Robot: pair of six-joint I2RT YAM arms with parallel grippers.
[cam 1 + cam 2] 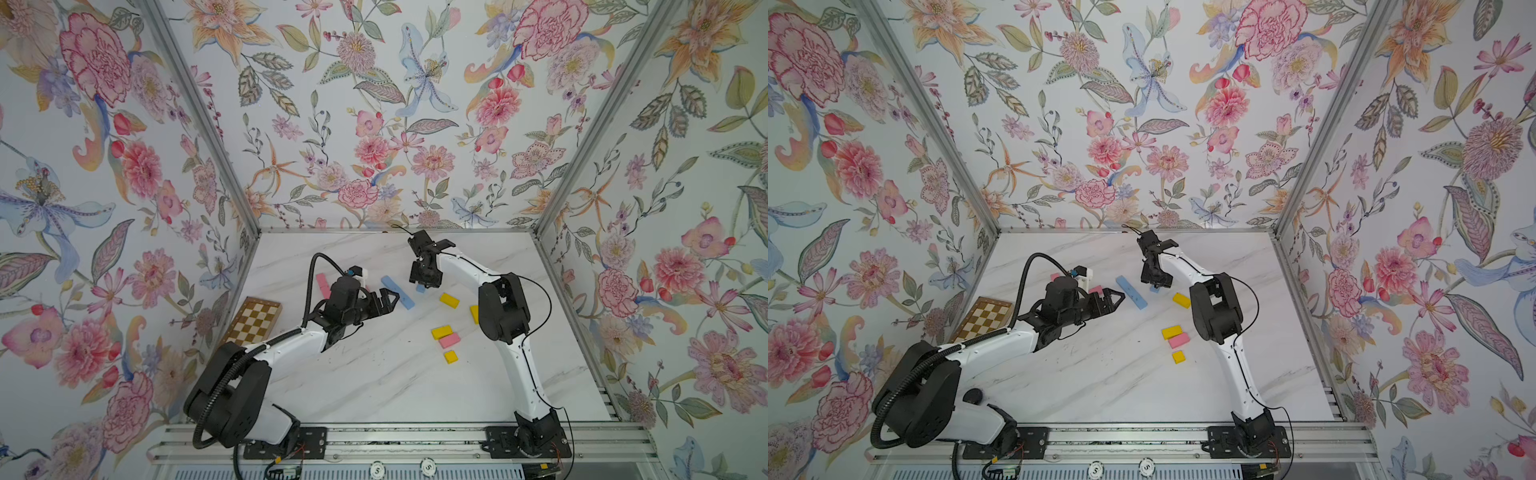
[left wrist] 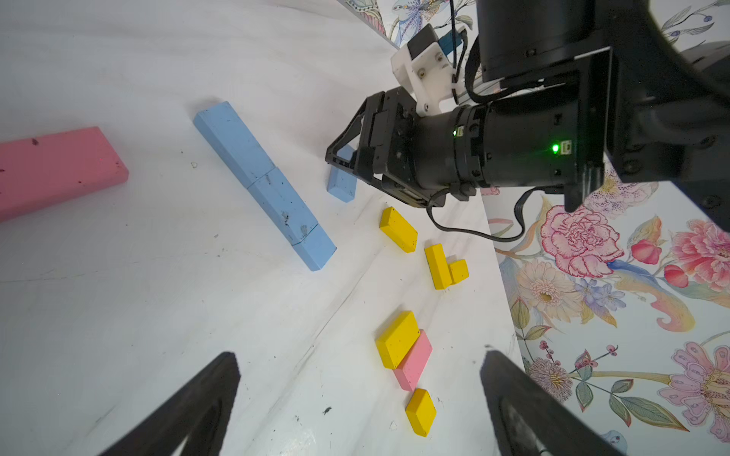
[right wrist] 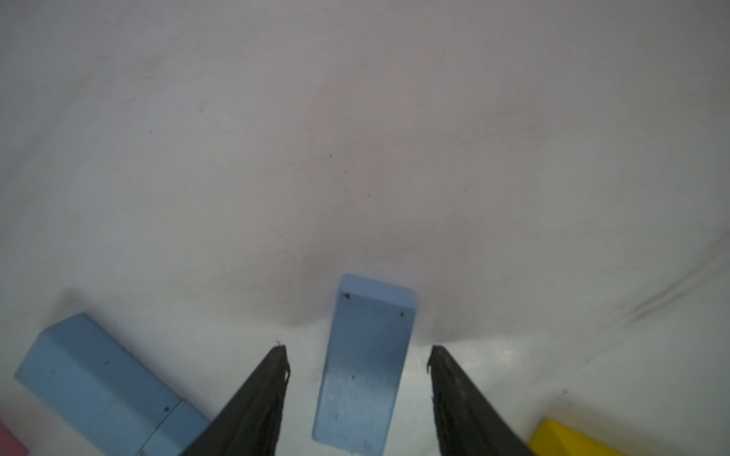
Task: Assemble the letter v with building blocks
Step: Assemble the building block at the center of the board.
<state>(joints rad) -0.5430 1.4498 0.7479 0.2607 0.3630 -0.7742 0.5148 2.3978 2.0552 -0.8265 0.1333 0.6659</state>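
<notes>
The right gripper (image 3: 357, 355) has its jaws spread either side of a small light-blue oblong matte block (image 3: 367, 355), clear of it, on the white marble desk (image 1: 374, 386), while the left gripper (image 1: 388, 298) has its jaws wide apart.

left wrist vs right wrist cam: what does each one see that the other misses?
Left wrist only: the small pink block, the yellow blocks beside it, the open left claw. Right wrist only: gaps on both sides between the fingers of the right claw and the small blue block; no grip. Both: that block, the blue row, the right claw.
</notes>
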